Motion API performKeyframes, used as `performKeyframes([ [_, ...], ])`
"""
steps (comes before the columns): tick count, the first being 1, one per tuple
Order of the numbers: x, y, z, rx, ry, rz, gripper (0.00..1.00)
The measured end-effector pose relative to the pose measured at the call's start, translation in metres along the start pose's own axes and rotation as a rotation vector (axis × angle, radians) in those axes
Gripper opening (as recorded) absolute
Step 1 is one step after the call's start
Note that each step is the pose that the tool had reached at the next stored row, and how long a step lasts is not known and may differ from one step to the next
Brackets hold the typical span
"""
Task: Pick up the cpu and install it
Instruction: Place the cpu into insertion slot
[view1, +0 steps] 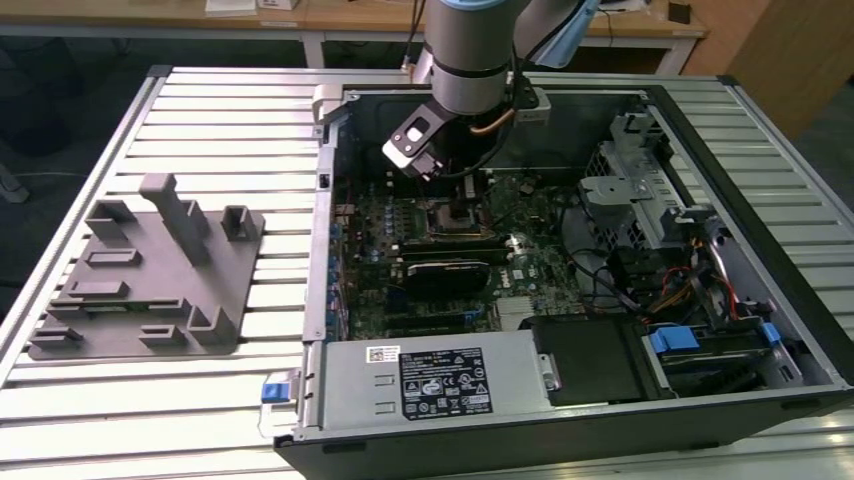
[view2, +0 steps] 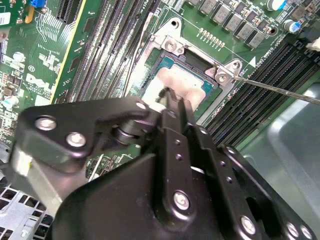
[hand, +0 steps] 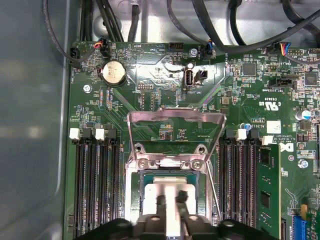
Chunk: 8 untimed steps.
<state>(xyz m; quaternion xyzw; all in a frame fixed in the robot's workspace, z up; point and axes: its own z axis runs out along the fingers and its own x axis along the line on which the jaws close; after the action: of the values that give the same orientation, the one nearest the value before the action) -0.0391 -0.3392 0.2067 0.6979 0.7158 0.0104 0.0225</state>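
Fingers (hand: 161, 202) slightly parted, gripping nothing, over the small flat silvery-grey square cpu (hand: 167, 192), which lies in the metal-framed motherboard socket (hand: 170, 162). Prob light, stiff, fragile underneath; I'd hold opposite edges only.

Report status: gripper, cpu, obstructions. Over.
Gripper low over socket, right at cpu. Cpu lies inside socket frame. Load plate flipped up, nothing between gripper and cpu.
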Motion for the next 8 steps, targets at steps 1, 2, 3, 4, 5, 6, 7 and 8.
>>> performKeyframes([
  [1,0.0,0.0,0.0,0.0,0.0,0.0,0.18],
  [2,0.0,0.0,0.0,0.0,0.0,0.0,0.12],
  [3,0.0,0.0,-0.0001,0.0,0.0,0.0,0.11],
  [4,0.0,0.0,-0.0001,0.0,0.0,0.0,0.11],
  [5,0.0,0.0,-0.0001,0.0,0.0,0.0,0.11],
  [6,0.0,0.0,-0.0001,0.0,0.0,0.0,0.11],
  [7,0.0,0.0,-0.0001,0.0,0.0,0.0,0.11],
  [8,0.0,-0.0002,-0.0001,0.0,-0.0001,0.0,0.11],
])
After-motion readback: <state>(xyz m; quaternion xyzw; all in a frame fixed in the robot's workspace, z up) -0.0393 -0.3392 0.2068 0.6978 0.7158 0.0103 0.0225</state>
